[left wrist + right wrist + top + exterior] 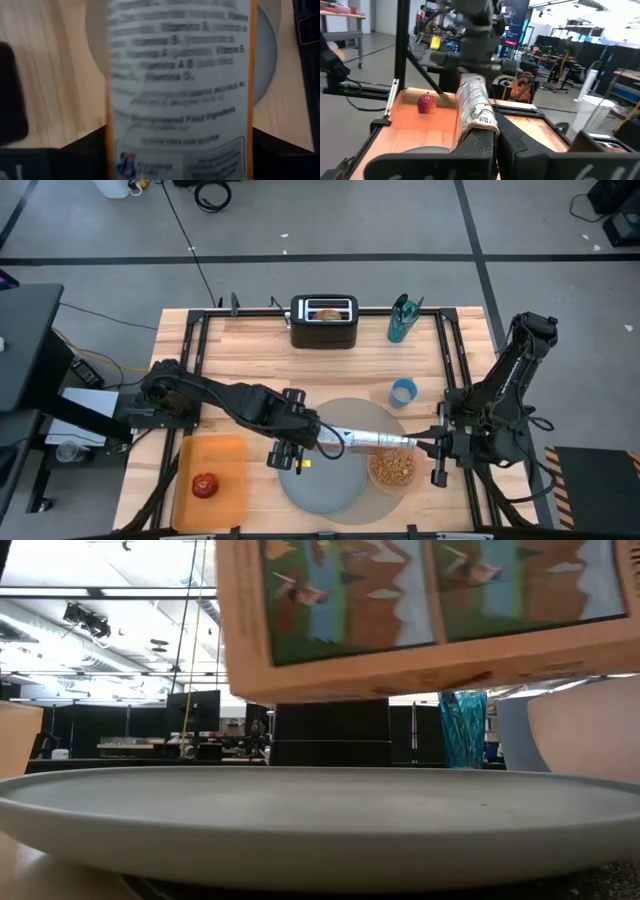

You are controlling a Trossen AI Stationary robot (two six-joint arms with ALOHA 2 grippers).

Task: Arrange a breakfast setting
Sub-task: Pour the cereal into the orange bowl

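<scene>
A cereal box (368, 440) lies level in the air between my two grippers, above the round grey mat (352, 408) and beside the pink bowl of brown cereal (393, 468). My left gripper (300, 446) is part open around the box's left end, and my right gripper (432, 446) is shut on its right end. The grey-blue plate (320, 480) lies on the mat. The bagel (325, 311) sits in the black toaster's slot. The red apple (205, 485) rests on the orange tray. The spoon is out of view. My left gripper holds the box by its end toward the table's left, one finger (75, 152) on each narrow side (112, 150). The fingers point steeply down. The box is lifted clear and lies level. My right gripper meets the box's right end (481, 122) level from the table's right, along the box. Its fingers (476, 150) stand close together there and hide the exact contact. The box reaches away from them toward the left arm.
The black toaster (324, 332) stands at the far edge, with a teal glass (400, 320) to its right. A small blue cup (403, 391) stands just beyond the mat. The orange tray (228, 470) lies at the near left.
</scene>
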